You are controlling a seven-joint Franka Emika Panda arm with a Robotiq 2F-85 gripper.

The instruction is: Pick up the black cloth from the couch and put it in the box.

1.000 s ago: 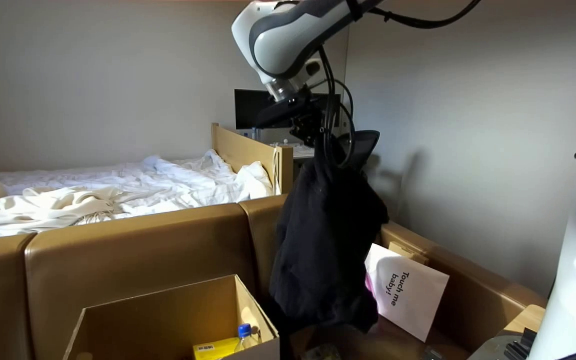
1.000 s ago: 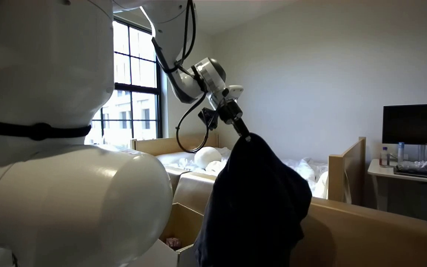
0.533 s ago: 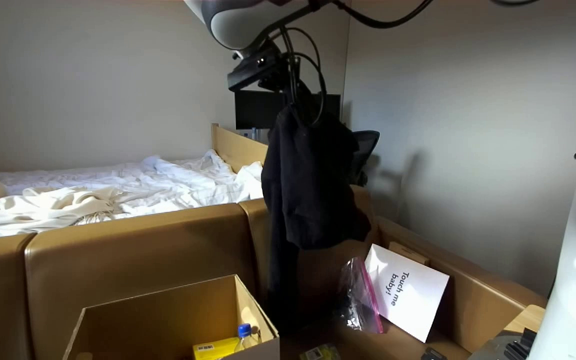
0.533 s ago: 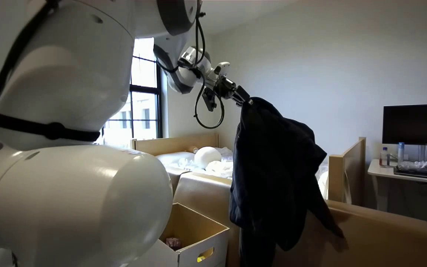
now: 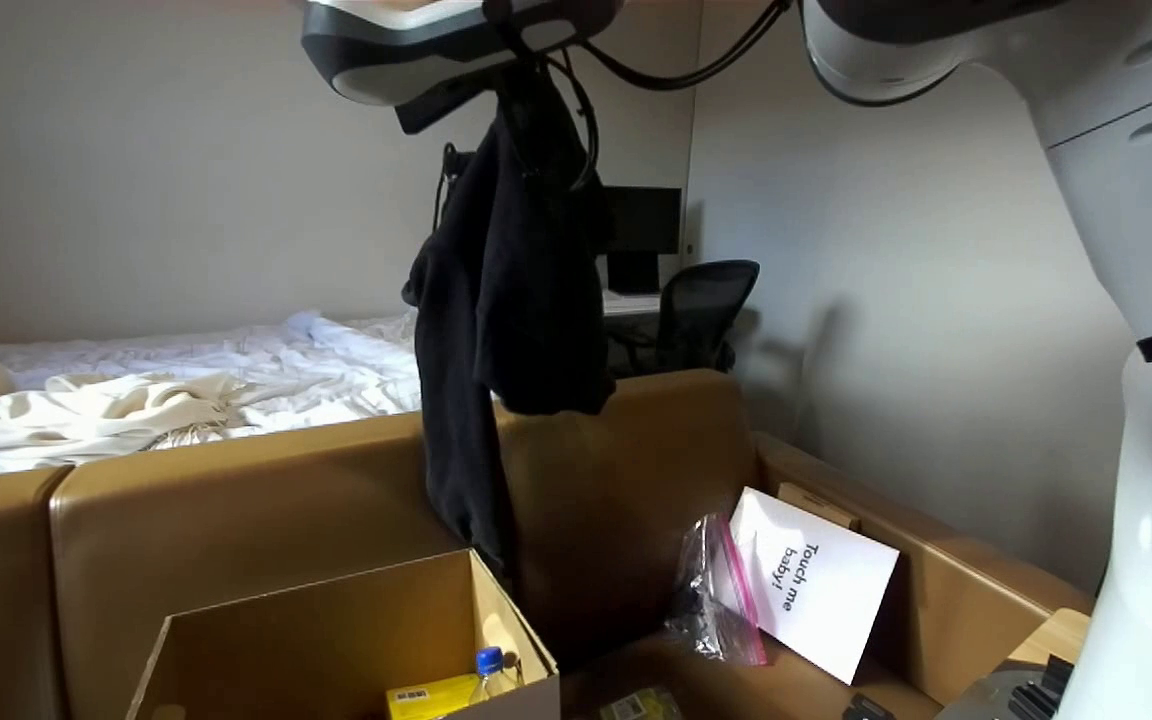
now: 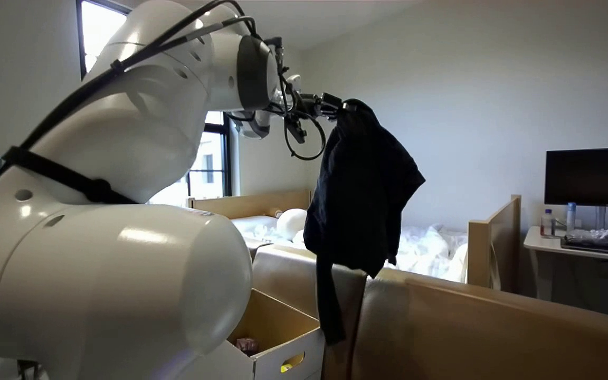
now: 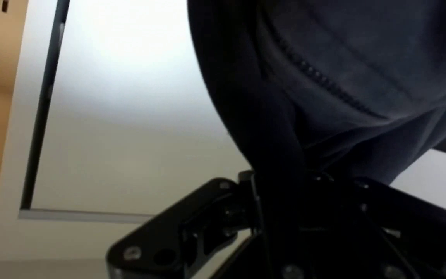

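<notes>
The black cloth, a garment with a zip, hangs from my gripper in both exterior views (image 5: pixel 541 310) (image 6: pixel 359 200) and fills the upper right of the wrist view (image 7: pixel 347 66). My gripper (image 6: pixel 343 107) is shut on its top edge, high above the brown couch (image 5: pixel 236 520); the cloth hides much of the fingertips in the wrist view (image 7: pixel 281 193). A long narrow part of the cloth dangles lowest, its end close to the back corner of the open cardboard box (image 5: pixel 326 630). The box also shows in an exterior view (image 6: pixel 312 351). Whether cloth and box touch, I cannot tell.
The box holds a yellow pack (image 5: pixel 426 697) and a blue-capped bottle (image 5: pixel 489 664). A clear bag (image 5: pixel 711 600) and a white sign (image 5: pixel 816 580) lie on the couch's right part. A bed (image 5: pixel 336 360) and a monitor (image 6: pixel 594 177) stand behind the couch.
My gripper has risen and moved toward the box side with the cloth. The cloth has lifted, uncovering the clear bag and part of the couch back.
</notes>
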